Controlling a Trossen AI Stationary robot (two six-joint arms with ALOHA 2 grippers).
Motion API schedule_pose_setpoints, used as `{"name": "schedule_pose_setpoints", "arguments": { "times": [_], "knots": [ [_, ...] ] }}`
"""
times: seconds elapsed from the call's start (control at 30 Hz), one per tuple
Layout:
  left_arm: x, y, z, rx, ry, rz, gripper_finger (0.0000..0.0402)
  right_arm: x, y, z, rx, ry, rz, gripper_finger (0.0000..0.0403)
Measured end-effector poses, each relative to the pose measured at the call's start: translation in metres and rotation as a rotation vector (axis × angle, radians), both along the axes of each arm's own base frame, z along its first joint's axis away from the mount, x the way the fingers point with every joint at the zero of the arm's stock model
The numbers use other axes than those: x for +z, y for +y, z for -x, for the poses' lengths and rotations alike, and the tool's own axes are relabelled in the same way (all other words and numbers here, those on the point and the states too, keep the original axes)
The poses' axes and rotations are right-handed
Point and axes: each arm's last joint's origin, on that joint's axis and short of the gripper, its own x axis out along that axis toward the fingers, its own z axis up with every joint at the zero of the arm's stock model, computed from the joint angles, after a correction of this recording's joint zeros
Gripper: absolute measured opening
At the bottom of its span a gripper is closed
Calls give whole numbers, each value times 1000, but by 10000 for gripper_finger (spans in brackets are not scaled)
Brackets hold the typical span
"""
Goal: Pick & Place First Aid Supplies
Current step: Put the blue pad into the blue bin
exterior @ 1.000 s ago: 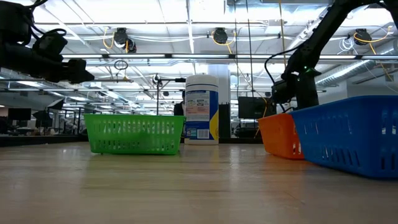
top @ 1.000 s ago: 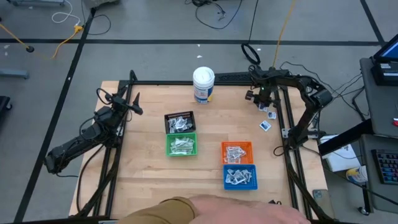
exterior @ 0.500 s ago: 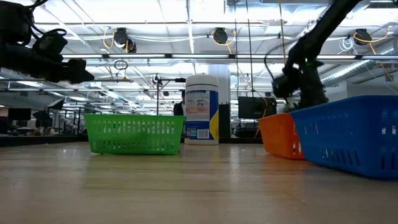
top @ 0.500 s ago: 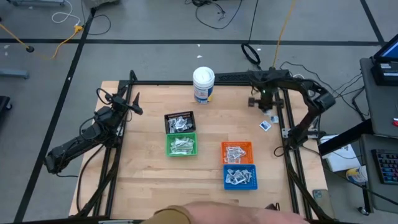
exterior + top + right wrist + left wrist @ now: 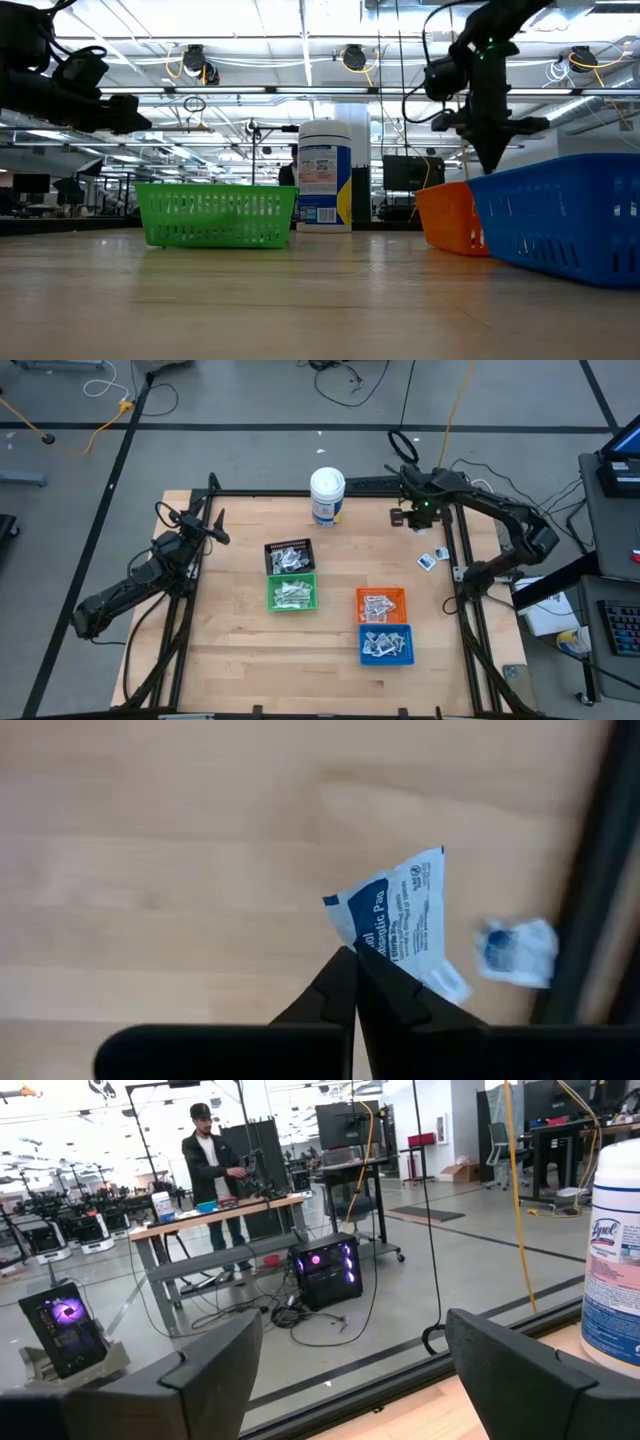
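Right hand [image 5: 354, 960] pinches a white packet [image 5: 400, 916] by one corner, its length slanting away.

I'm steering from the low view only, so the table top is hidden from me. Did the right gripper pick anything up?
Observer: Yes. The right gripper is shut on a white packet with blue print.
Operator: Any packets left on the table?
Observer: Two, by the right edge.
Operator: Is the left gripper busy?
Observer: No. The left gripper waits open at the table's left edge, holding nothing.
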Motion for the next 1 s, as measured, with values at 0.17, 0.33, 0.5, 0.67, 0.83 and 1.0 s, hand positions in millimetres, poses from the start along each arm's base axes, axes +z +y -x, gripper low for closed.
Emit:
{"name": "schedule_pose_setpoints", "arguments": {
  "times": [0.17,0.33,0.5,0.67,0.83,1.0],
  "knots": [
    [0,0,0,0,0,0,309,10,27,-11,73,-12,4,0],
    [0,0,0,0,1,0,313,19,65,-28,180,-66,4,0],
    [0,0,0,0,0,0,325,23,108,-42,255,-84,0,0],
    [0,0,0,0,1,0,331,24,156,-52,317,-107,-41,0],
    [0,0,0,0,1,0,322,25,201,-59,355,-182,-56,0],
    [0,0,0,0,1,1,311,22,243,-65,377,-253,-93,0]
  ]
}}
